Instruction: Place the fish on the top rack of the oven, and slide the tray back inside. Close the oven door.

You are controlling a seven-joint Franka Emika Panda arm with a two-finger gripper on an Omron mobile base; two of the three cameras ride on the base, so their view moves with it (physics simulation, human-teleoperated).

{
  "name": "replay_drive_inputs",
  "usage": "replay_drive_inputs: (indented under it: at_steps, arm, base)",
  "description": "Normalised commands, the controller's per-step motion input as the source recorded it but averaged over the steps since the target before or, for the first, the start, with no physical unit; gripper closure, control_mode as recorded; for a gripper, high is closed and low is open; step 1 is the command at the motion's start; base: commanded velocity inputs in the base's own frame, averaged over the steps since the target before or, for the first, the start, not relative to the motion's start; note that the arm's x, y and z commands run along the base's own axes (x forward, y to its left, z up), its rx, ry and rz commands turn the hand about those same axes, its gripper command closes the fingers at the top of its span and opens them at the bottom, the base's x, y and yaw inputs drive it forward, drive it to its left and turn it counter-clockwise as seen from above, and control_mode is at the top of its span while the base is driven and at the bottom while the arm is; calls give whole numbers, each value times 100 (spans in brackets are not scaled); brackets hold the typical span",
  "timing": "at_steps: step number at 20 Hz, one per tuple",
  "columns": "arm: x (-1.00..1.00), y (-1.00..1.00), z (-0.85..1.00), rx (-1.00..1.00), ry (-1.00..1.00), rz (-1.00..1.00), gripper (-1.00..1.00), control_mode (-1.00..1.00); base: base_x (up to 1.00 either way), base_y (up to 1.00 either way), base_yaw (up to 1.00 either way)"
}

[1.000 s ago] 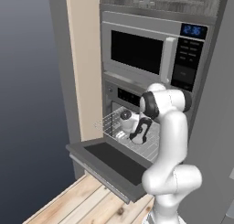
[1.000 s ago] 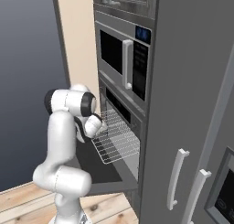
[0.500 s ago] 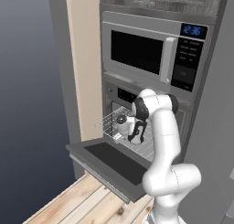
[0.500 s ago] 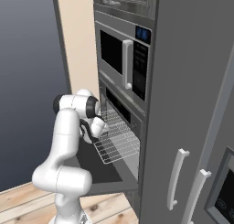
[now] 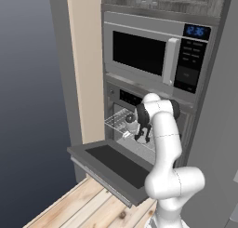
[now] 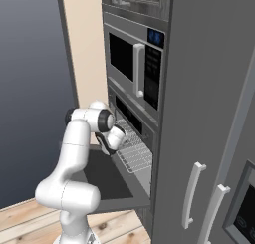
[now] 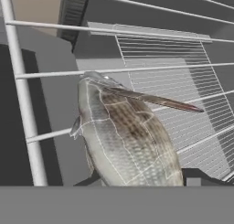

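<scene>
fish (image 7: 125, 136) lower end cut off at hand view bottom, claw (image 5: 131, 127) tips too small to make out in base views, top rack (image 7: 137, 67) running past frame edges

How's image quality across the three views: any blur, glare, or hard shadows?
Left base view: flat, even rendered light, soft focus, no glare on the microwave window. Right base view: same flat light, the oven door reads dark with no sharp shadow. Hand view: the fish is close and crisply textured, the top rack wires clean, lower rack aliased.
</scene>
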Motion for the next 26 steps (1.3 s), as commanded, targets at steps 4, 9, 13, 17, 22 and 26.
replay_drive_inputs:
  at_steps: [4, 9, 13, 17, 22, 26]
  arm:
    - [0, 31, -31, -7, 0, 0, -100, -100]
    - [-1, 30, -1, -2, 0, 0, -100, -100]
    - [-1, 34, -7, -3, 0, 0, -100, -100]
    - [0, 16, -16, -2, 2, 0, -100, -100]
    - [-12, 20, -3, 0, 7, 0, -100, -100]
    - [-39, 55, 0, 0, 7, 0, -100, -100]
  base:
    - [0, 0, 0]
    - [0, 0, 0]
    - [0, 0, 0]
    - [0, 0, 0]
    - [0, 0, 0]
    - [0, 0, 0]
